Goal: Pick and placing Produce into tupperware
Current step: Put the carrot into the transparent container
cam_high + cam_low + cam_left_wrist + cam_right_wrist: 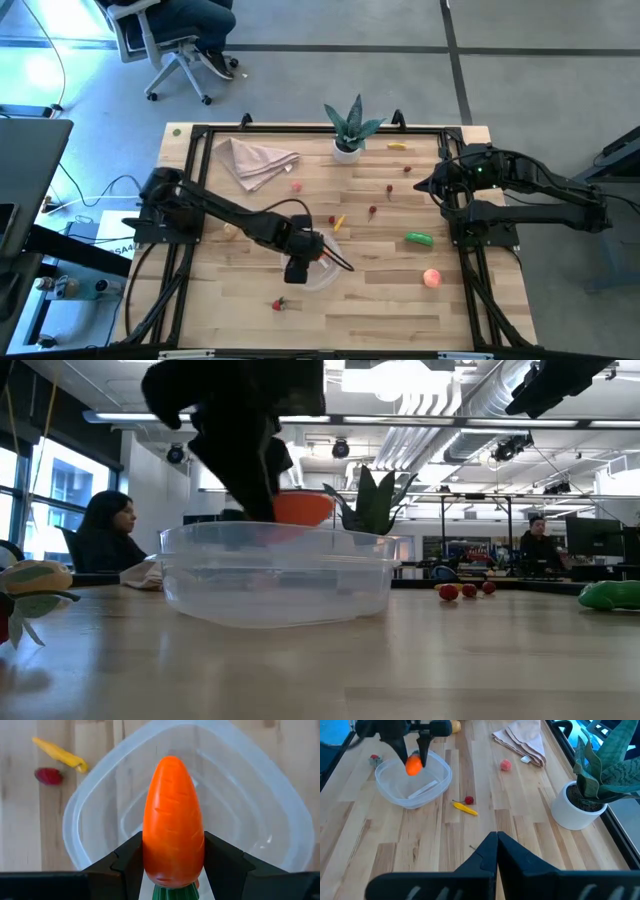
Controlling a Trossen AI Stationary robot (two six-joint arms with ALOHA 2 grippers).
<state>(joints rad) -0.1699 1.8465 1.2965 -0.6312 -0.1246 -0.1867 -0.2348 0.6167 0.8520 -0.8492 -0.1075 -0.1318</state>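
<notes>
My left gripper hangs over the tupperware, a clear tub with rounded corners near the table's middle, and is shut on an orange carrot. In the low view the carrot shows just above the tub's rim. A green cucumber, a pink peach and a yellow banana lie on the table's right half. My right gripper is shut on nothing, raised at the table's right side. My left gripper pinches the carrot's thick end, just above its green top, between its two fingers. The fingers come from above, slanting down, and lie along the carrot. The carrot is lifted clear, its tip pointing down into the tub's opening.
A potted spiky plant stands at the far edge, with a beige napkin to its left. A small yellow piece and a red piece lie beside the tub. A strawberry lies near the front edge. People sit beyond the table.
</notes>
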